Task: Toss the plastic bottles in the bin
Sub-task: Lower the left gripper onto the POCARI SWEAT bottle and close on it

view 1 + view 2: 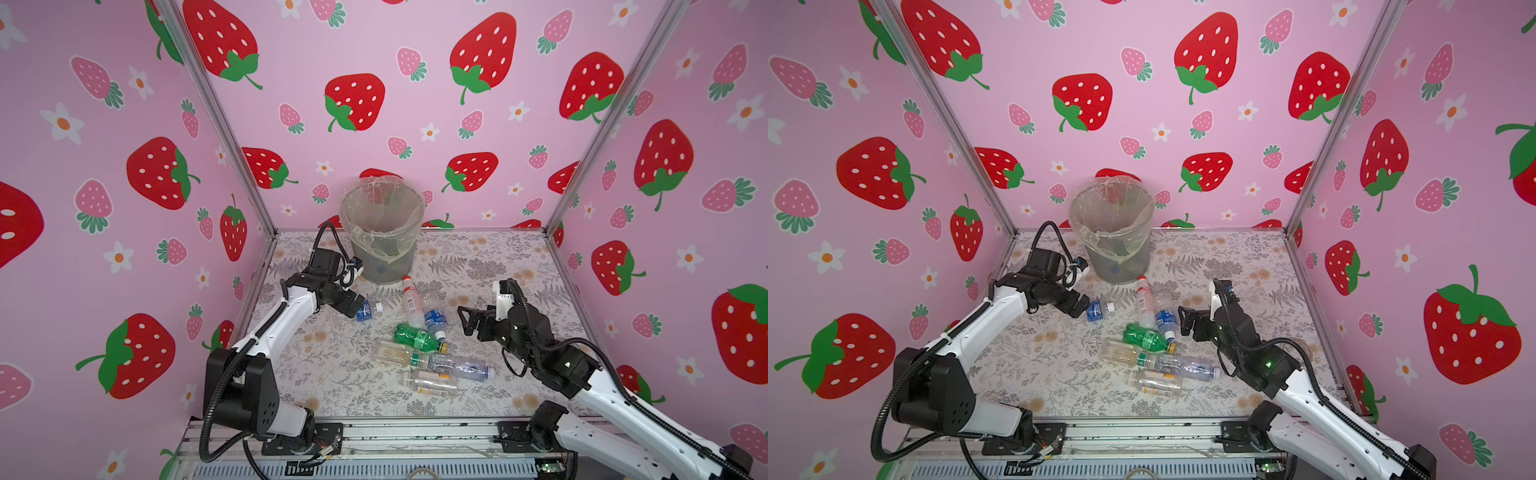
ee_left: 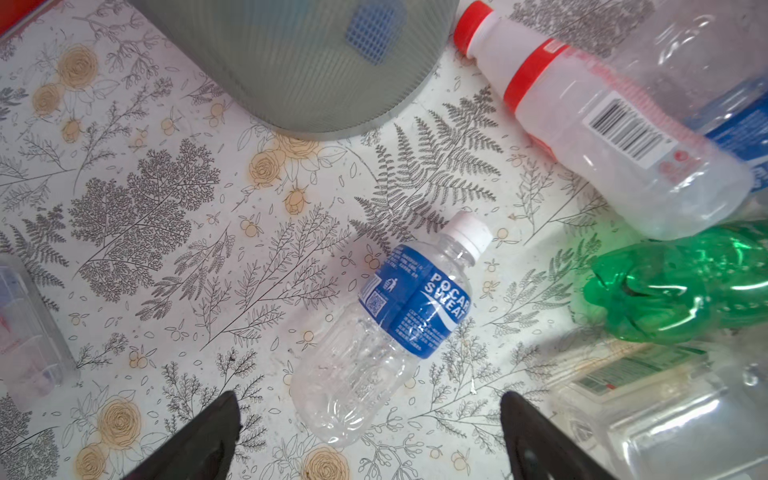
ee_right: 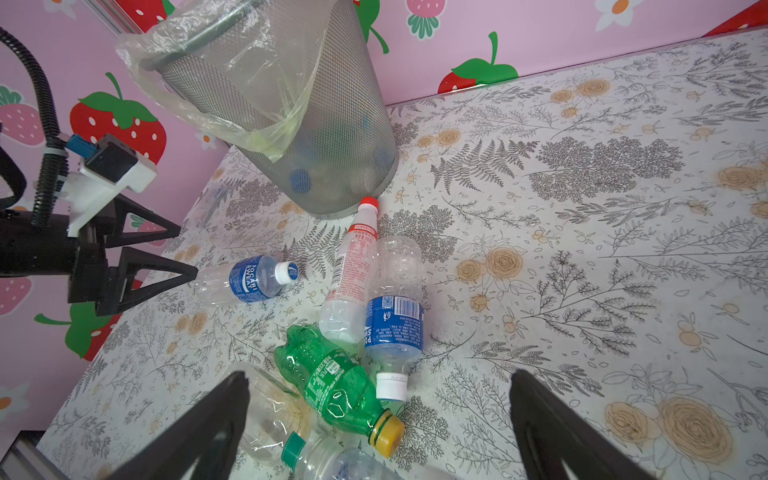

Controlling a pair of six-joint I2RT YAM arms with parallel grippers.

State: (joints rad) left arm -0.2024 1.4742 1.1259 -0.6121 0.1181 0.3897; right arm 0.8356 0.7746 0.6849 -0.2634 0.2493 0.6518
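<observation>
The left fingers (image 2: 208, 440) stand spread wide with nothing gripped. In the left wrist view the base of a clear bottle with a blue label and white cap (image 2: 399, 316) lies on the floral tabletop (image 2: 166, 208) in the gap between their tips; whether either tip touches it cannot be told. In both top views that bottle lies left of centre, cap pointing right, apart from the rest. The right fingers (image 3: 216, 428) are likewise wide apart and empty, poised over the tabletop at centre right of the top views, just right of a cluster of lying bottles. Nearest them a green bottle with a yellow cap (image 3: 332, 386) lies against a second blue-labelled bottle (image 3: 395, 320), whose white cap points toward these fingers. A red-capped white bottle (image 3: 353, 266) lies alongside that one. Lower in the top views three more lie close together: a clear bottle with green at its neck (image 1: 392, 353), a crumpled bottle with a white cap (image 1: 461, 368) and a clear bottle with a yellow label (image 1: 432, 382). The bin (image 1: 382, 270) stands upright at the back of the tabletop, upper centre of the frame, with a clear bag (image 3: 266, 137) folded over its rim. The red cap lies just beside its foot, and a blue round shape shows through its wall.
</observation>
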